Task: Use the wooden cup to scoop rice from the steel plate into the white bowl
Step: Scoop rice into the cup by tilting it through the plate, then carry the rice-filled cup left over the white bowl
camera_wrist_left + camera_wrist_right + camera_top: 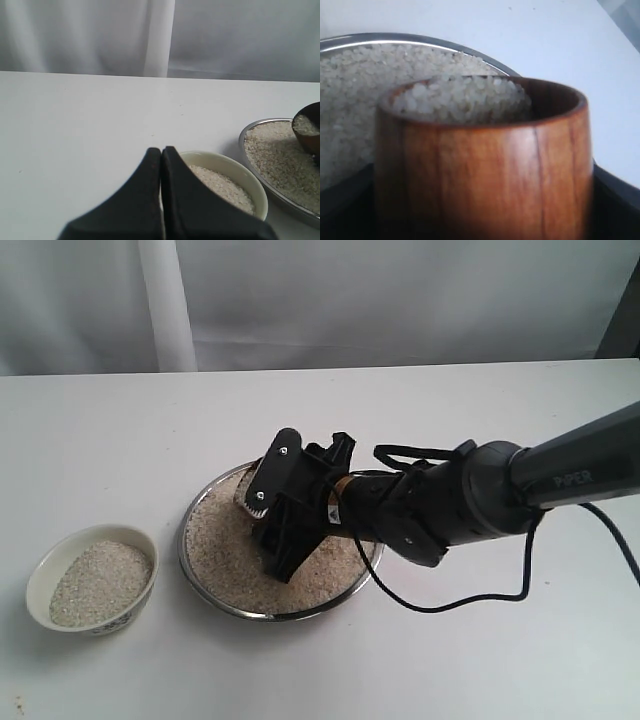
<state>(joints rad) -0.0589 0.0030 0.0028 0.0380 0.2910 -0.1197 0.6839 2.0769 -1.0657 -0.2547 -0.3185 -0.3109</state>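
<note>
The steel plate (250, 612) sits mid-table, filled with rice (225, 550). My right gripper (272, 520) reaches over it from the right and hides most of what it holds. In the right wrist view this gripper (482, 210) is shut on the wooden cup (485, 165), which is tipped well over and full of rice (460, 97) over the plate (380, 37). The white bowl (45, 565) stands left of the plate, partly filled with rice (95, 585). My left gripper (161, 150) is shut and empty, just short of the bowl (235, 165); the cup (306, 134) shows at that view's edge.
The white table (450, 660) extends around the vessels. A black cable (470, 600) loops from the right arm down onto the table right of the plate. A pale curtain (330, 300) hangs behind the table's far edge.
</note>
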